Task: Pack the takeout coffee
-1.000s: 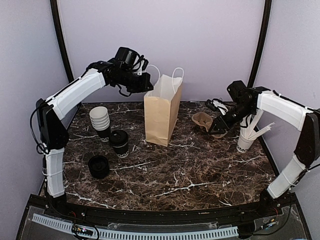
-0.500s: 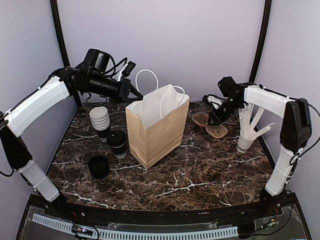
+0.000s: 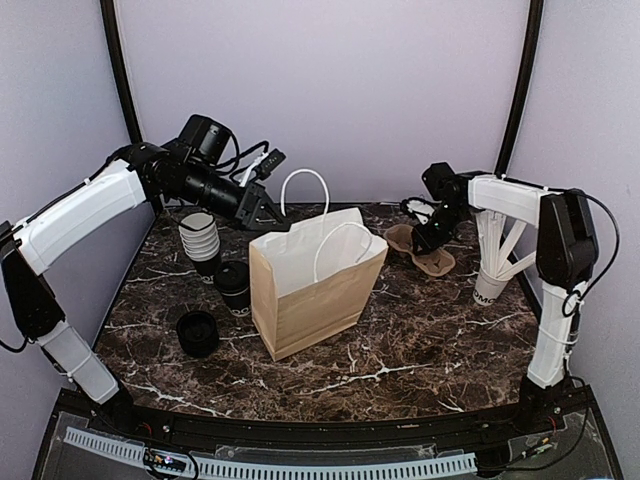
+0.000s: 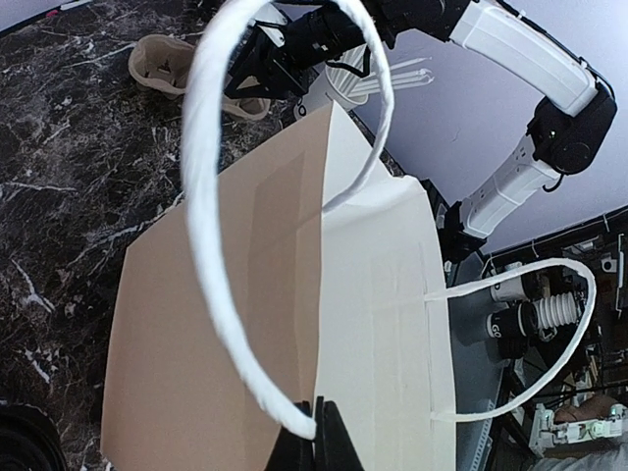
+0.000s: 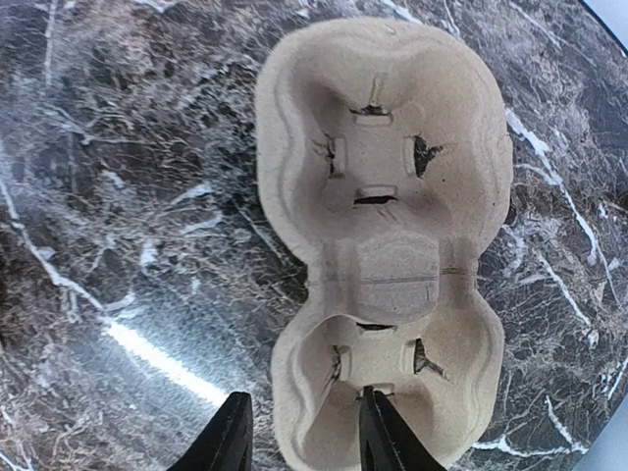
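Bag shift: paper bag (image 3: 310, 290) has come forward from the back | left gripper (image 4: 314, 437) clenched on its rim by a handle | right gripper (image 5: 304, 437) straddles cup carrier (image 5: 383, 226) wall – pinched or not, cannot tell | takeout coffee (image 3: 237, 287) stands lidded just left of bag – unpacked; likely left: lift it in.

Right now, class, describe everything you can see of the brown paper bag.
The brown paper bag looks like kraft paper, brown outside and white inside, with two white looped cord handles. It stands open and tilted on the marble table, with a crease running down its side. The left gripper is shut on its rim, at the root of one handle. Its bottom is hidden.
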{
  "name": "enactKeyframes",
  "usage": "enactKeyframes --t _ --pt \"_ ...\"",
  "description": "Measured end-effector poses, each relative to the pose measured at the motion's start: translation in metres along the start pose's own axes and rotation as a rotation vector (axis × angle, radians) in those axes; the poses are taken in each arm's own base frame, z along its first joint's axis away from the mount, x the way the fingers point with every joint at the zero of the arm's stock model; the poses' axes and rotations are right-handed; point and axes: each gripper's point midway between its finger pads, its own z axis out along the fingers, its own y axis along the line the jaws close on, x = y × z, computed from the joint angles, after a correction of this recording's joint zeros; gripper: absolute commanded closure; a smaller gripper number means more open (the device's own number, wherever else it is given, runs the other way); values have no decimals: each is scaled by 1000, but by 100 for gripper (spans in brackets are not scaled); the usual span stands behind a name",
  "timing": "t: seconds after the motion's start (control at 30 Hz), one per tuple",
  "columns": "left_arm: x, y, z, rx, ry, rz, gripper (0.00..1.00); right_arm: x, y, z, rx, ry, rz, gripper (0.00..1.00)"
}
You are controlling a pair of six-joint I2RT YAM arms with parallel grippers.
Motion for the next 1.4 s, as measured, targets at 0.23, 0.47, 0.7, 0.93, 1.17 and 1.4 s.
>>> enactKeyframes --t 0.23,0.47,0.7,0.93,1.17,1.4 --pt "5 1 3 0 21 31 80 3 -9 19 36 37 2 61" --pt "6 5 4 -21 24 45 64 -2 -18 23 66 28 5 61" --pt "5 7 4 -33 22 53 62 -16 -28 23 90 0 8 58" --pt "5 10 3 -49 19 58 61 -25 -40 37 95 9 19 57" --pt "5 14 5 -65 17 60 61 -18 -43 41 83 43 27 57" --pt "4 15 5 -71 12 64 61 -16 -44 42 50 46 31 57"
